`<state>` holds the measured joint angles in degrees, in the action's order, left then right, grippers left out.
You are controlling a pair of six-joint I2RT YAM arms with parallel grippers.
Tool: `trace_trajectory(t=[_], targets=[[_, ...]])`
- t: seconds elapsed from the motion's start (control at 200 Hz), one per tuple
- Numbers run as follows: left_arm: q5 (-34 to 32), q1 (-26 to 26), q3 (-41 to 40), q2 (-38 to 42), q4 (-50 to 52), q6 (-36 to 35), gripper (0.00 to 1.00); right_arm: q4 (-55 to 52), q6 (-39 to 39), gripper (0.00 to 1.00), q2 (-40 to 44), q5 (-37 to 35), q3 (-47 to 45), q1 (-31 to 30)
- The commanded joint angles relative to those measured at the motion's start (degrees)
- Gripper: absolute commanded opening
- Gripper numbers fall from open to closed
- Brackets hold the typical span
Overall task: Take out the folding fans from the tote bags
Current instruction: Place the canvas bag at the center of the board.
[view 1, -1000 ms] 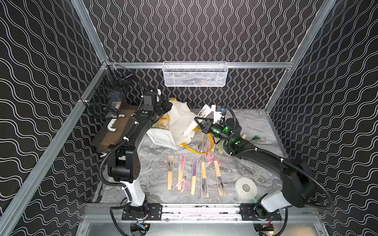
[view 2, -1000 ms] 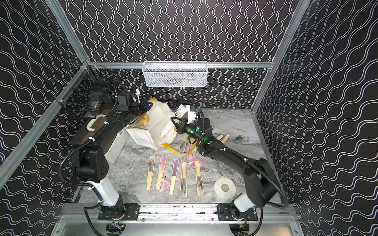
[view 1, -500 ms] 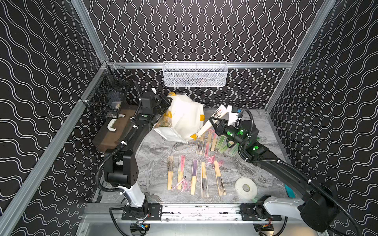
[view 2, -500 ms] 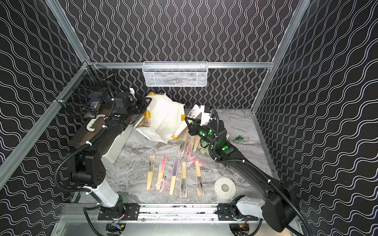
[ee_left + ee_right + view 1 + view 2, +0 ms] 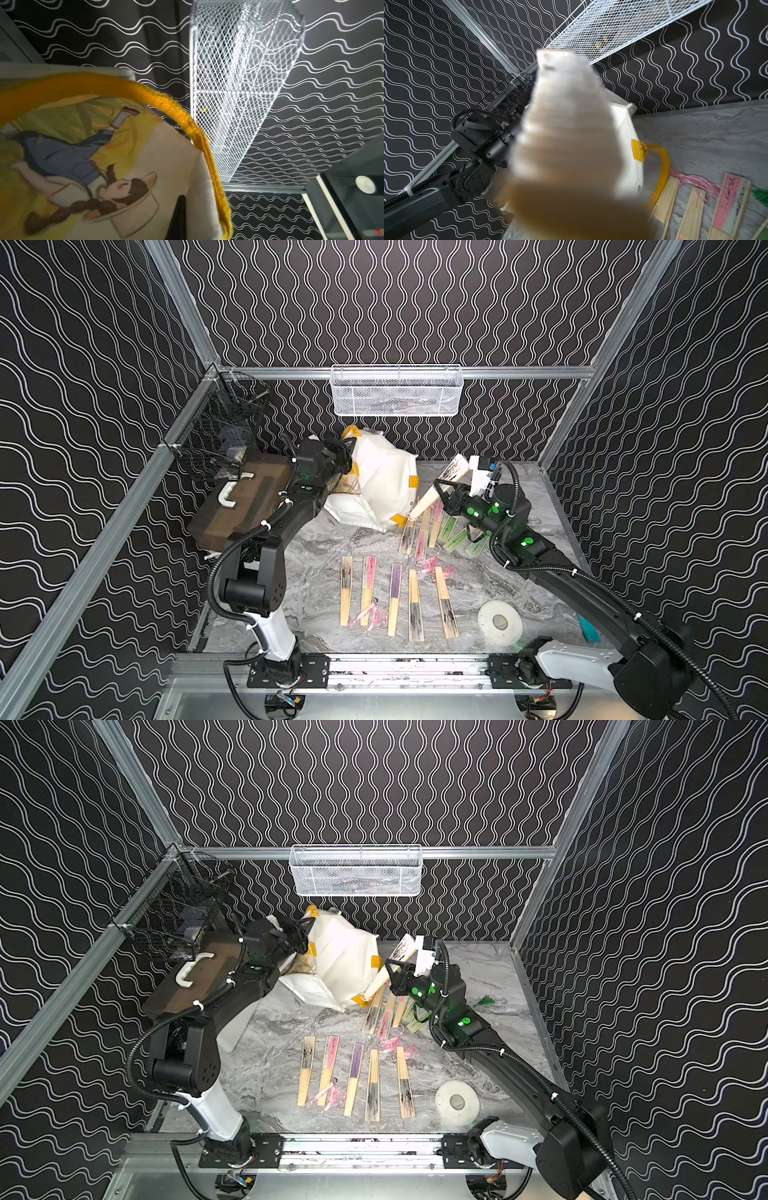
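- At the back of the grey marbled tabletop (image 5: 324,556), the left gripper (image 5: 345,457) is clamped on the upper edge of the white fabric tote bag with yellow-orange loop handles (image 5: 386,485), which is raised and tipped so that its mouth slopes down toward the table
- Beside the bag's lower corner, the right gripper (image 5: 444,491) is pinched around a slim closed folding fan with pale bamboo ribs and black-and-white paper (image 5: 456,465); the fan hangs slanted above the table, its rib end close to the bag's yellow handle patch, and I cannot tell whether they touch
- On the table lie the fans already out: a tidy row of five closed fans (image 5: 395,597) near the front edge, and a looser cluster of pink, green and bamboo fans (image 5: 432,526) just below the held one
- Step in hand, as I judge it: one fan is out of the tote bag and in the air, not yet set down
- Next move calls for lowering this folding fan flat onto a bare patch beside the cluster or the row, without sweeping the tassels or fans lying there, and only then letting go
- Whether more fans remain inside cannot be told, since the bag's interior is hidden in every view; the left grasp would need to hold the bag tipped for another reach
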<state>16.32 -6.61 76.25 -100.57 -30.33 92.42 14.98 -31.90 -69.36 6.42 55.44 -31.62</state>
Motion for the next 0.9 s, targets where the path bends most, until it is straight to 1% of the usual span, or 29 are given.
trace_trajectory(t=[0.0,0.17,0.29,0.385,0.476,0.551,0.641,0.761,0.861,0.871,0.896], targets=[[-2.90,-1.51,0.04,1.40,-8.67,6.15,0.00,1.00,-0.21,0.14,0.65,0.53,0.28,0.24],[-6.50,-4.83,-0.92,2.50,-10.39,10.38,0.00,0.84,-1.01,0.14,1.61,1.23,-0.22,0.59],[-8.54,-4.68,-5.05,4.66,-10.63,12.03,0.00,0.31,-1.14,0.14,2.80,1.11,-0.58,0.83],[-8.64,-2.75,-8.30,5.48,-8.80,11.99,0.00,0.14,-1.27,0.14,3.27,1.22,-0.68,0.94],[-7.74,-0.72,-10.74,4.12,-9.11,12.31,0.00,0.41,-1.59,0.14,3.27,1.67,-0.77,0.94],[-6.46,0.92,-12.33,1.40,-9.79,13.59,0.00,0.40,-1.81,0.14,3.18,2.19,-0.60,0.94],[-5.68,2.90,-14.44,-2.96,-13.41,17.63,0.00,0.40,-2.08,0.14,3.35,2.46,-0.73,0.94],[-3.31,5.77,-12.52,-7.97,-14.49,20.07,0.00,0.66,-2.38,0.14,3.62,2.88,-0.95,0.94],[-1.32,7.31,-9.02,-10.13,-13.40,19.07,0.00,0.40,-2.38,0.14,3.36,3.03,-0.86,0.94],[-1.05,8.52,-8.55,-10.22,-13.21,18.82,0.00,0.46,-2.38,0.14,3.31,3.07,-0.86,0.94],[-0.21,9.46,-7.38,-10.49,-12.30,17.80,0.00,0.57,-2.46,0.14,3.19,3.16,-0.86,0.94]])
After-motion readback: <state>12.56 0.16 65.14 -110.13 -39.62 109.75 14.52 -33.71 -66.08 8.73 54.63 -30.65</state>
